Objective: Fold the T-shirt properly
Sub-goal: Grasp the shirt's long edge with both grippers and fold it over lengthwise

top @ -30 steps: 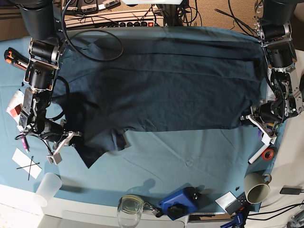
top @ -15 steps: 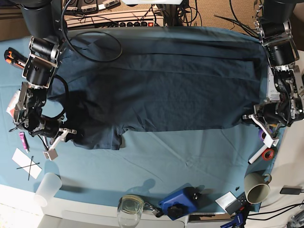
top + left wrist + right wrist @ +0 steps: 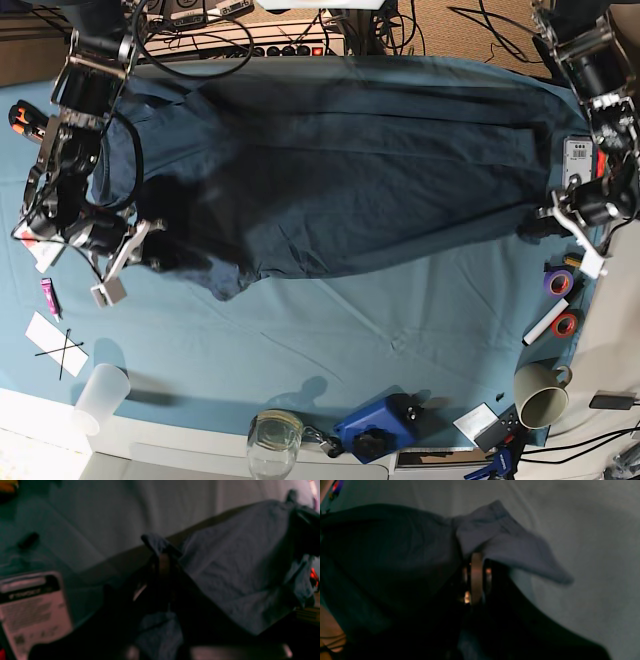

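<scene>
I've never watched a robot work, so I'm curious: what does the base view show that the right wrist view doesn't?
Only the base view shows the whole T-shirt spread over the teal table cloth, both arms, and clutter along the near edge: a mug, a glass jar, tape rolls. Only the right wrist view shows, close up, a bunched corner of fabric pinched in the shut right hand. Both show the dark navy shirt and the cloth under it.
</scene>
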`<state>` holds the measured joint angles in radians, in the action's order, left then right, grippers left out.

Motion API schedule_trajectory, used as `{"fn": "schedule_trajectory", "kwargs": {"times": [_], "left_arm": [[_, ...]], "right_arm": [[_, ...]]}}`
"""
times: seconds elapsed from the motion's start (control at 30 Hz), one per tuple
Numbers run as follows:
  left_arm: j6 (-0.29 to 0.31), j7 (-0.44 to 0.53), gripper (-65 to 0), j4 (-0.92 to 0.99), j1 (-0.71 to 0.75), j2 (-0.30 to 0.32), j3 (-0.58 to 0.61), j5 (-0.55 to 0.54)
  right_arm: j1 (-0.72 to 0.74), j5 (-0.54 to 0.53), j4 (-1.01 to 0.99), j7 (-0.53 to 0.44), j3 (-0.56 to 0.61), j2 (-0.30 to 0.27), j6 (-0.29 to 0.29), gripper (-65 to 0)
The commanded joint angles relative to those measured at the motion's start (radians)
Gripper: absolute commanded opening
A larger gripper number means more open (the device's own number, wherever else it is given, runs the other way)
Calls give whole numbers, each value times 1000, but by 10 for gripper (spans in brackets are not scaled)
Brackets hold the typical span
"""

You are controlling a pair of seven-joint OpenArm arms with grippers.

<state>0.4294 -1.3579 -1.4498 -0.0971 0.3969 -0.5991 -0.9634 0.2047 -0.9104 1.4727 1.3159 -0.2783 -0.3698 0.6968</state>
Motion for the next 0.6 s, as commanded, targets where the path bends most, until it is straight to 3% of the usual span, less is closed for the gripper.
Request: {"fn": "schedule_trajectory", "kwargs": {"times": [0.0, 0.23, 0.57], "left_arm": [[8, 3, -650, -27, 0, 19, -15, -38], [18, -11, -650, -83, 71, 19, -41, -85], [18, -23, -650, -122, 90, 19, -41, -85]], "right_arm": [[13, -24, 34, -20, -6, -18, 1, -650], [-73, -63, 93, -16, -70, -18, 1, -650], [-162, -181, 117, 76, -227, -18, 1, -650]]}}
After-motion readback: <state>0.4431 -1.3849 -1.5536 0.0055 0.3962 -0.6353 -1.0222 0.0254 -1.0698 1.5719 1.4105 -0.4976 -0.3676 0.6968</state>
